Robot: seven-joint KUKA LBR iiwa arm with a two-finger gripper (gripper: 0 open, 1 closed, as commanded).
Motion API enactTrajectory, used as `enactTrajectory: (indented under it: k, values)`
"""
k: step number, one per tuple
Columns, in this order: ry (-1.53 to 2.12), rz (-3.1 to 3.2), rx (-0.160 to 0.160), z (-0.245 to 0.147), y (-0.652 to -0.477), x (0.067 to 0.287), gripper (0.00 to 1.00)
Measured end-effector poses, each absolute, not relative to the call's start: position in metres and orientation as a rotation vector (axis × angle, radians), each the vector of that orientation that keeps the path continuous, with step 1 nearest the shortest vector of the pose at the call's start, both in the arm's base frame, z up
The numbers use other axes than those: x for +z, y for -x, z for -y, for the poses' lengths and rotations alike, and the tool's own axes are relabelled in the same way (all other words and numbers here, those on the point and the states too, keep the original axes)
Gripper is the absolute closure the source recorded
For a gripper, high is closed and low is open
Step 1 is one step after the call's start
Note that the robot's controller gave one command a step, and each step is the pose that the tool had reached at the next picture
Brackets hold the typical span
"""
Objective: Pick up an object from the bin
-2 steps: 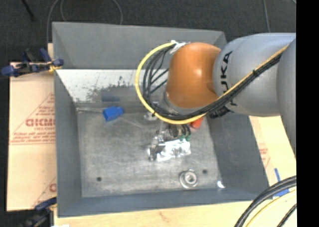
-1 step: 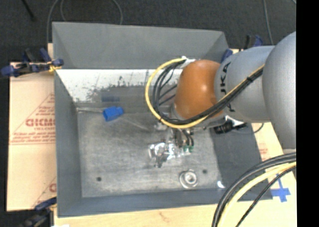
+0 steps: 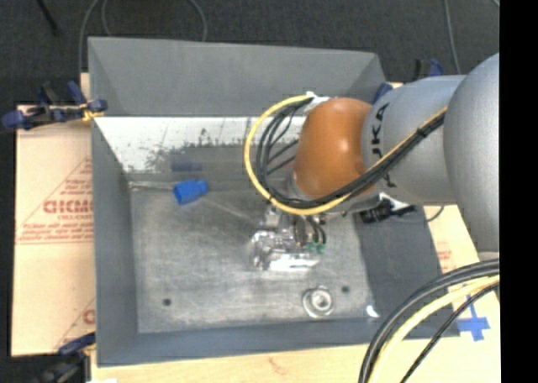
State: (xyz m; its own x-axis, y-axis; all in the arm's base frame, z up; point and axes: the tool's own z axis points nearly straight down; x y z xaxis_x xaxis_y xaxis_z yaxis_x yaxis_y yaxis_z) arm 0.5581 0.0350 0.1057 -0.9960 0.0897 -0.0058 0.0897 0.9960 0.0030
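Lying near the back-left corner of the grey metal bin [image 3: 185, 272], a small blue blocky piece [image 3: 190, 191] sat well apart from the gripper [image 3: 282, 254], which hung low over the floor's middle; its grip, spread or closed, could not be told. A round silver metal ring [image 3: 318, 301] lay near it, by the front edge

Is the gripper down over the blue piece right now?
No: the gripper sits near the middle of the bin floor, while the blue piece lies apart from it, toward the back-left corner.
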Motion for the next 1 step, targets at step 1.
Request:
enactTrajectory:
  k: [1]
  values:
    - [-0.081,-3.132,-0.002,-0.0178,-0.5542,0.2225,1.00]
